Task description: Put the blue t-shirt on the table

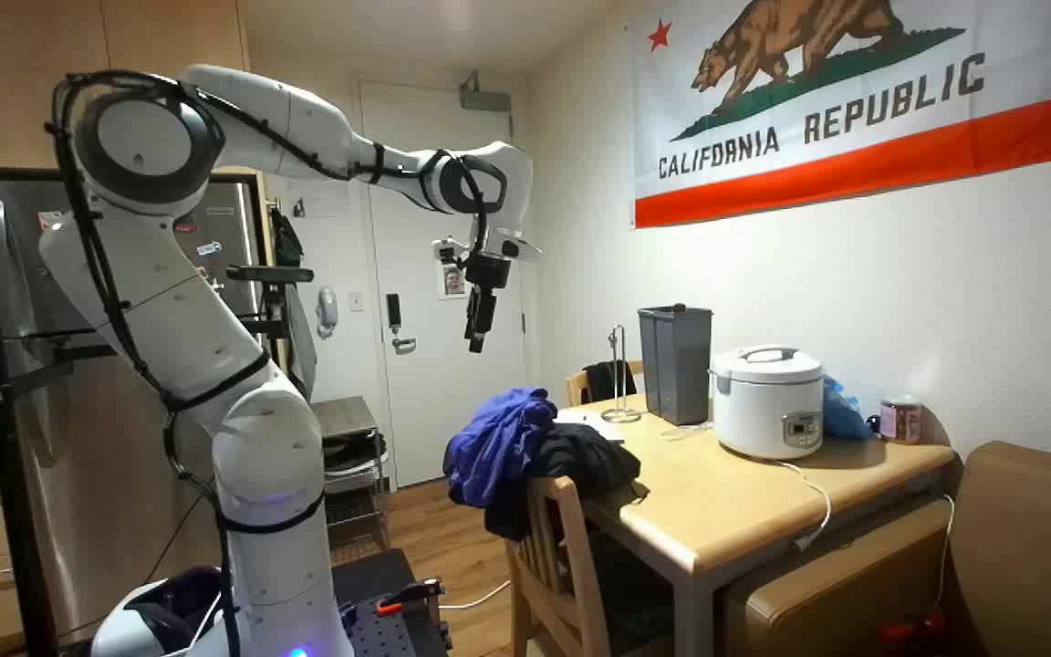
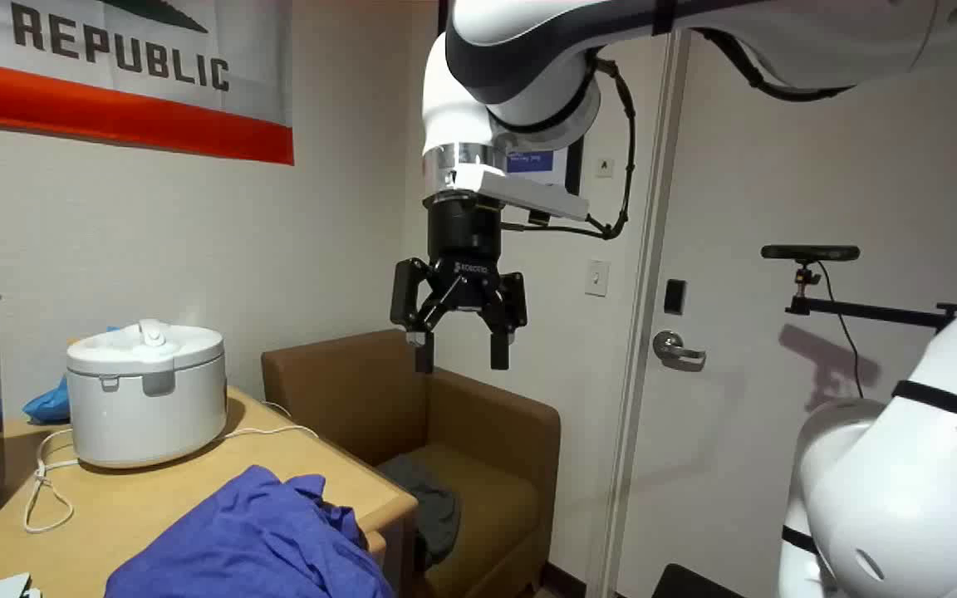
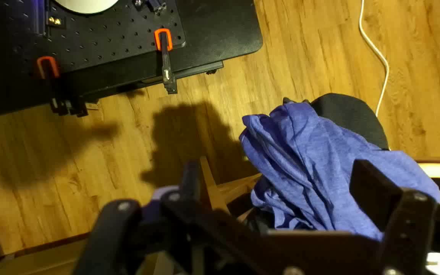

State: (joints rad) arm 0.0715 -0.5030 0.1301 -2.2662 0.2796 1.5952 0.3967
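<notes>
The blue t-shirt (image 1: 498, 447) lies crumpled over the back of a wooden chair (image 1: 583, 566), bunched with dark clothing (image 1: 587, 459), beside the table (image 1: 699, 502). The t-shirt also shows at the bottom of an exterior view (image 2: 254, 544) and below the jaws in the wrist view (image 3: 315, 160). My gripper (image 2: 462, 353) points down with its fingers apart and nothing between them. In an exterior view my gripper (image 1: 476, 345) hangs above the t-shirt with a gap. In the wrist view the fingers (image 3: 279, 177) stand either side of part of the t-shirt, not touching it.
On the table are a white rice cooker (image 1: 767, 401), a grey bin (image 1: 676, 365), a metal stand (image 1: 619, 379) and a white cord (image 2: 46, 490). A brown armchair (image 2: 487, 465) stands past the table. The black base with orange clamps (image 3: 163, 40) shows in the wrist view.
</notes>
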